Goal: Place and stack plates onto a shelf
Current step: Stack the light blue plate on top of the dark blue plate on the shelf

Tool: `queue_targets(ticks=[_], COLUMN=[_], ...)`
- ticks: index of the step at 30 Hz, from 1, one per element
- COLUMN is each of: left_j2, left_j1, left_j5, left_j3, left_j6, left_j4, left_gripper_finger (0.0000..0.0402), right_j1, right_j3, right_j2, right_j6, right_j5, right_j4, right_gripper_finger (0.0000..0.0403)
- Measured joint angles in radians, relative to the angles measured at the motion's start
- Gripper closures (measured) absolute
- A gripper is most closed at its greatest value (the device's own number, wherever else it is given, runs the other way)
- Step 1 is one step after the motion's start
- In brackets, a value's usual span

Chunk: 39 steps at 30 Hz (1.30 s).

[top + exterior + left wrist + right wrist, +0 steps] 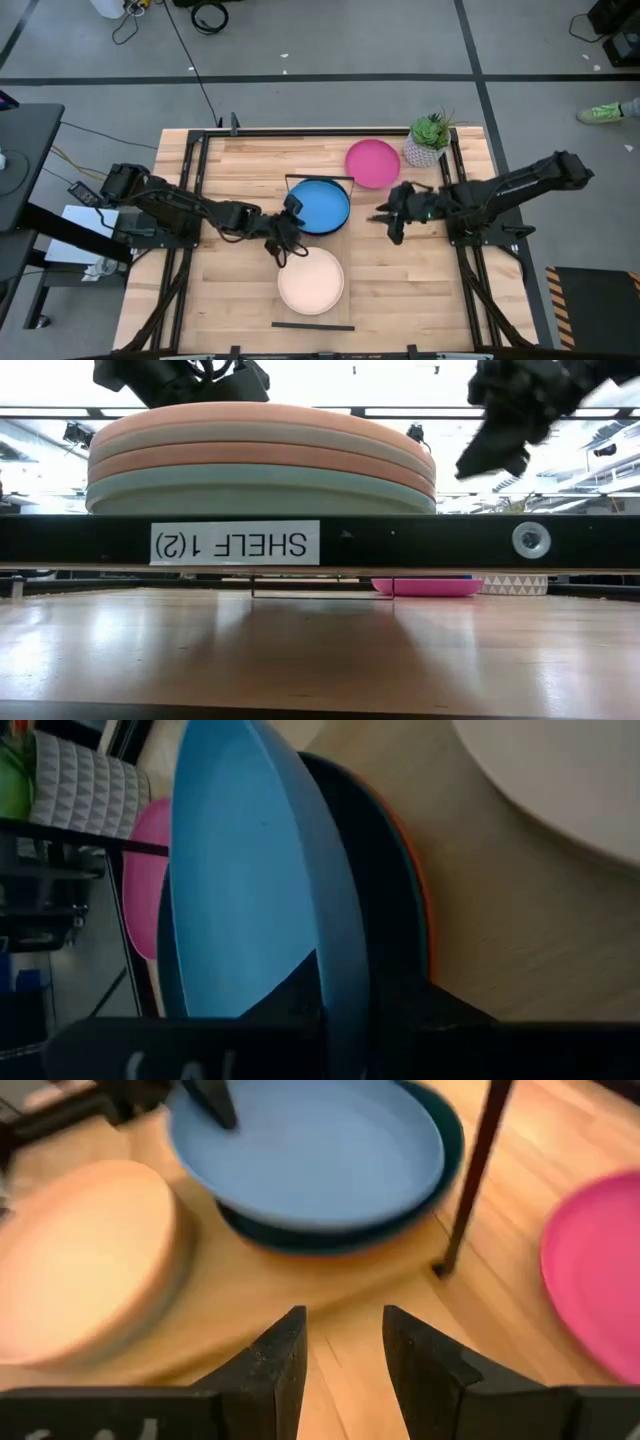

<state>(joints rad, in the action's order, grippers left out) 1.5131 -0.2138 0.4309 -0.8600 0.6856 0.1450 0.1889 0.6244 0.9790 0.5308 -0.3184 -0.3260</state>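
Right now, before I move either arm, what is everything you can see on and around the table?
blue plate: one, bright blue, tilted on top of the far stack
dark teal plate: one, under the blue plate
orange plate: one, edge showing under the teal
near stack: four plates, cream on top, grey, terracotta, pale grey at the bottom
magenta plate: one, on the tabletop beside the plant
potted plant: one, green, far right corner
shelf: one, light wood, under both stacks
left gripper: jaws shut on the blue plate's edge
right gripper: jaws open, empty, beside the far stack
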Motion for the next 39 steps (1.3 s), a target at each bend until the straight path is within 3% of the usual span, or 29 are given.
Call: queue_targets(ticks=[4,7,12,18,25,29,33,39], left_j2=[0.000,-0.002,-0.002,-0.003,-0.003,-0.003,0.013,0.028], left_j1=[-0.002,-0.009,-0.050,-0.073,0.060,0.157,0.227,0.224], left_j5=[0.000,-0.006,-0.025,-0.114,-0.066,-0.079,-0.157,-0.182], left_j3=[0.000,0.000,0.000,0.000,0.000,0.000,0.000,-0.002], left_j6=[-0.003,-0.049,-0.073,-0.088,-0.217,-0.326,-0.408,-0.415], left_j4=[-0.006,-0.011,-0.074,-0.212,-0.268,-0.266,-0.249,-0.183], left_gripper_finger=[0.0309,0.0276,0.0242,0.0245,0.0259,0.0260,0.0260,0.0260], right_j1=[0.077,0.121,0.183,0.263,0.334,0.335,0.330,0.327], right_j3=[-0.164,-0.269,-0.355,-0.393,-0.393,-0.393,-0.393,-0.393], right_j2=[0.005,0.005,0.006,0.046,0.141,0.184,0.197,0.190], right_j6=[0.042,0.047,0.107,0.169,0.185,0.183,0.173,0.086], right_j5=[-0.113,-0.136,-0.179,-0.251,-0.387,-0.396,-0.396,-0.391], right_j4=[0.196,0.368,0.435,0.462,0.530,0.563,0.564,0.572], right_gripper_finger=[0.0263,0.0263,0.0263,0.0263,0.0263,0.0263,0.0263,0.0263])
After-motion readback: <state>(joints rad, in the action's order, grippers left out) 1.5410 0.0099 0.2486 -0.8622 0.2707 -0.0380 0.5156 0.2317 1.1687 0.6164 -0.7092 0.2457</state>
